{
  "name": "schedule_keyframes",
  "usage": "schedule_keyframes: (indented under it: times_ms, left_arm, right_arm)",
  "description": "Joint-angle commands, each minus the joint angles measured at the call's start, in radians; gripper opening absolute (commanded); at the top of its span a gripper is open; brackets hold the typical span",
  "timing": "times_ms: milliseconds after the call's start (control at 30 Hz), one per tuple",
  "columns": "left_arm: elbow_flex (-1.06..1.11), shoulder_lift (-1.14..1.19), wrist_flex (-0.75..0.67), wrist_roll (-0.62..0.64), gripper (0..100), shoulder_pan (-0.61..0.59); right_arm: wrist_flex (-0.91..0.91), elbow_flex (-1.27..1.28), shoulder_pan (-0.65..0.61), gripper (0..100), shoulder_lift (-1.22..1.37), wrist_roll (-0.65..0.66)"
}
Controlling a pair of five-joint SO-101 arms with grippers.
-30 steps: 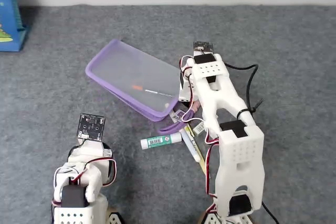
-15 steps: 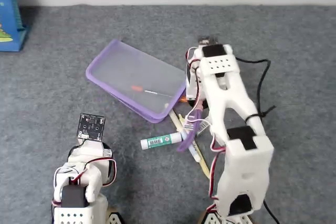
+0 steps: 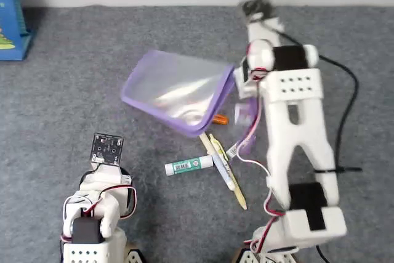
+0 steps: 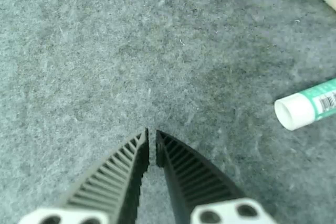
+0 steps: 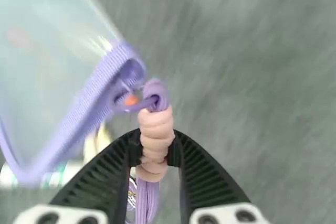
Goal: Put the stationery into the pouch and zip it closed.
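Note:
The clear pouch with purple trim (image 3: pixel 175 87) is tipped up on the carpet, its right corner raised. My right gripper (image 5: pixel 156 141) is shut on the pink knotted zipper pull (image 5: pixel 155 129) at the corner of the pouch (image 5: pixel 58 61); in the high view that gripper (image 3: pixel 245 106) hangs beside the pouch's right end. A green-and-white glue stick (image 3: pixel 188 165), a white pen (image 3: pixel 223 169), a yellow pencil (image 3: pixel 233 186) and a small orange item (image 3: pixel 220 118) lie in front of the pouch. My left gripper (image 4: pixel 152 136) is shut over bare carpet, apart from the glue stick (image 4: pixel 307 108).
A blue box (image 3: pixel 11 16) stands at the far left edge by the wall. The left arm's base (image 3: pixel 95 220) sits at the near left. Grey carpet lies open to the left of the pouch and at the far right.
The right arm has swung back and to the right with the zipper pull in its grip, dragging the pouch right and tipping it up. The pens beneath are now only partly uncovered. The left arm stayed still.

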Motion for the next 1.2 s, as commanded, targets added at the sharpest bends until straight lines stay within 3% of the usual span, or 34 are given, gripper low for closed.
schedule_keyframes:
  times_ms: [0,267,467,667,933,1167]
  left_arm:
    - [-0.004,-0.014,0.005,0.011,3,-0.002]
    - [-0.004,-0.014,0.005,0.011,3,-0.002]
    - [-0.004,-0.014,0.005,0.011,3,-0.002]
    - [-0.004,-0.014,0.005,0.011,3,-0.002]
    - [-0.004,-0.014,0.005,0.011,3,-0.002]
    - [-0.004,-0.014,0.005,0.011,3,-0.002]
  right_arm:
    - [-0.193,-0.041,0.028,0.8,-0.079,0.02]
    - [-0.607,-0.043,0.054,0.8,-0.079,0.021]
    - [-0.796,-0.043,0.071,0.8,-0.077,0.092]
    - [-0.783,-0.043,0.01,0.8,-0.084,0.175]
    - [-0.611,-0.043,-0.145,0.8,-0.084,0.302]
    - [-0.601,-0.043,-0.137,0.8,-0.084,0.356]
